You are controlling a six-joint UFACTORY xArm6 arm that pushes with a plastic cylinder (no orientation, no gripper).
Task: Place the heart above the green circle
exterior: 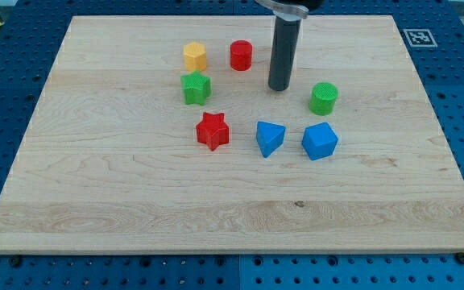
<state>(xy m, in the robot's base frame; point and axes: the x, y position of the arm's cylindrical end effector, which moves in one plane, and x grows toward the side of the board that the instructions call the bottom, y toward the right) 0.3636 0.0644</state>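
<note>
7 blocks, my tip (279, 88) left of green circle (324, 98)

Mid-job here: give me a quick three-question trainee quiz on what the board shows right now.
1. True or false: my tip touches the green circle.
2. Which block lies nearest the blue heart? A red star; B blue cube; C yellow hexagon.
3. Fill in: the red cylinder sits to the view's ____ of the yellow hexagon.

Key: 1 false, a gap separates them; 2 B; 3 right.
</note>
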